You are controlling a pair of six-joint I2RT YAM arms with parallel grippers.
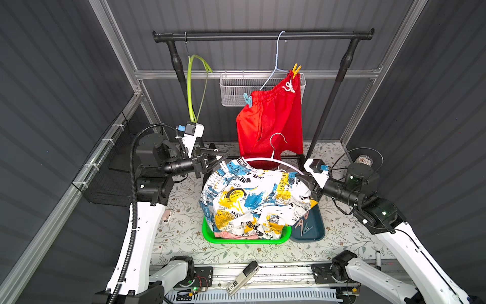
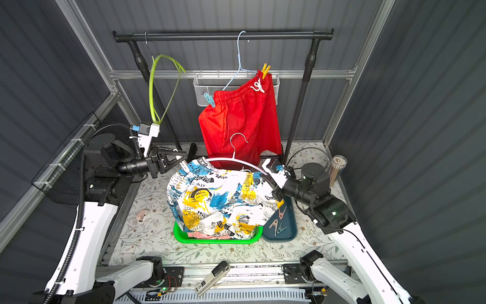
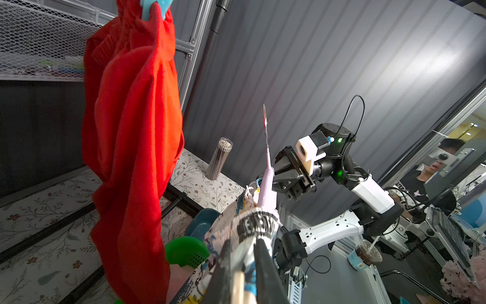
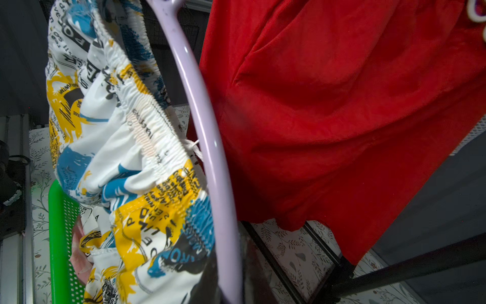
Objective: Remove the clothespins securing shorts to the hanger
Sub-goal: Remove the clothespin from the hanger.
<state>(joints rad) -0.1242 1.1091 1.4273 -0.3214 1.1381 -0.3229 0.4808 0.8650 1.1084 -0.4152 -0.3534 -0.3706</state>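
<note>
The newspaper-print shorts [image 1: 249, 200] hang from a lilac hanger [image 1: 273, 159] and droop into the green basket [image 1: 244, 239]. My left gripper [image 3: 243, 244] is at the waistband's left end, shut on a beige clothespin [image 3: 238, 285] clipped there. My right gripper [image 4: 231, 284] is shut on the hanger's right end. Behind, red shorts [image 1: 271, 121] hang on a blue wire hanger [image 1: 276, 60], pinned by a yellow clothespin [image 1: 295, 69] and a light blue clothespin [image 1: 247, 99]. Pink shorts [image 1: 228, 235] lie in the basket under the print pair.
A teal tray [image 1: 313, 229] right of the basket holds several loose clothespins. One beige peg [image 1: 166, 214] lies on the table by the left arm. A green hanger [image 1: 194, 86] hangs on the black rail [image 1: 263, 35]. A white mesh basket [image 1: 231, 92] is on the back wall.
</note>
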